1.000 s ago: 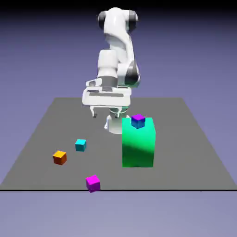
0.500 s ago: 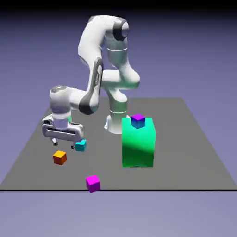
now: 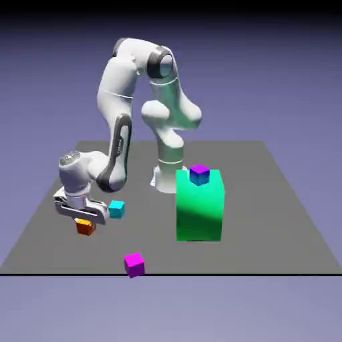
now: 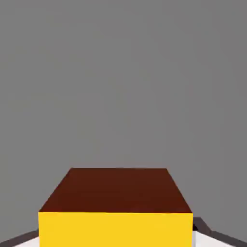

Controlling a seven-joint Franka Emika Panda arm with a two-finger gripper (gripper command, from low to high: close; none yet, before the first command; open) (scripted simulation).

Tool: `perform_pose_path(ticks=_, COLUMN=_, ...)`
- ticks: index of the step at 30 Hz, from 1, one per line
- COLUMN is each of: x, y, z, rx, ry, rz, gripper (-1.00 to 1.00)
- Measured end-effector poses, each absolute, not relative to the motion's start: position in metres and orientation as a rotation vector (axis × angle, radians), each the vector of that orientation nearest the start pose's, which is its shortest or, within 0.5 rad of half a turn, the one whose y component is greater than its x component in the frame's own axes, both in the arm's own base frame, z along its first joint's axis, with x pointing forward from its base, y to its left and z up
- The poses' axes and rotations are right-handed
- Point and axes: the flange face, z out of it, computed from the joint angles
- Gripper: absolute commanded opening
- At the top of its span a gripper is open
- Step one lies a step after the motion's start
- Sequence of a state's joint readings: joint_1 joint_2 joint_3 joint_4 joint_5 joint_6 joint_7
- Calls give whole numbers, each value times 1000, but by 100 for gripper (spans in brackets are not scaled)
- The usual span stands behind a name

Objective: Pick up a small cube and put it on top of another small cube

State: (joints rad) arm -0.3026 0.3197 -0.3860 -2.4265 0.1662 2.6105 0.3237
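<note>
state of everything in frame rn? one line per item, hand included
hand: down at the table, shut on the orange cube
orange cube: between the fingers, on or just off the table, can't tell which; fills the bottom of the hand view
cyan cube: free on the table, beside the hand
magenta cube: free, near the table's front edge
purple cube: resting on top of the green block
green block: upright on the table

The grey table (image 3: 280,220) carries an orange cube (image 3: 85,227) near its left edge, a cyan cube (image 3: 117,209) just beside it, a magenta cube (image 3: 134,264) at the near edge, and a green block (image 3: 199,214) mid-table.
</note>
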Motion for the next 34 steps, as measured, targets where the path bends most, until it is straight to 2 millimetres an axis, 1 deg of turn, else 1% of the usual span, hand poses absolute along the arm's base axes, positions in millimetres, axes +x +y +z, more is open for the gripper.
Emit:
perform_pose_path(ticks=1, x=361, y=-314, z=192, rx=-2652, ry=1718, rz=175, gripper=-100)
perform_pose_path(ticks=2, x=373, y=-297, z=203, rx=-2668, ry=1662, rz=176, gripper=-100)
perform_pose_path(ticks=5, x=405, y=-241, z=237, rx=-2723, ry=1485, rz=184, gripper=-100)
perform_pose_path(ticks=6, x=414, y=-219, z=249, rx=-2747, ry=1419, rz=187, gripper=-100)
perform_pose_path(ticks=7, x=425, y=-192, z=261, rx=-2779, ry=1337, rz=191, gripper=-100)
perform_pose_path(ticks=9, x=431, y=-160, z=285, rx=-2807, ry=1245, rz=196, gripper=-100)
perform_pose_path(ticks=11, x=436, y=-116, z=309, rx=-2856, ry=1115, rz=202, gripper=-100)
perform_pose_path(ticks=14, x=432, y=-63, z=344, rx=-2918, ry=957, rz=206, gripper=-100)
perform_pose_path(ticks=17, x=418, y=-8, z=378, rx=-2990, ry=790, rz=204, gripper=-100)
perform_pose_path(ticks=20, x=395, y=41, z=410, rx=-3063, ry=629, rz=191, gripper=-100)
perform_pose_path(ticks=24, x=352, y=97, z=447, rx=-3163, ry=428, rz=154, gripper=-100)
perform_pose_path(ticks=25, x=343, y=105, z=452, rx=-3181, ry=395, rz=145, gripper=-100)
perform_pose_path(ticks=26, x=343, y=105, z=452, rx=-3181, ry=395, rz=145, gripper=-100)
perform_pose_path(ticks=30, x=340, y=103, z=391, rx=-3181, ry=395, rz=145, gripper=-100)
perform_pose_path(ticks=31, x=338, y=102, z=383, rx=-3181, ry=395, rz=145, gripper=100)
perform_pose_path(ticks=33, x=338, y=102, z=383, rx=-3183, ry=395, rz=143, gripper=100)
perform_pose_path(ticks=34, x=340, y=103, z=398, rx=-3183, ry=395, rz=143, gripper=100)
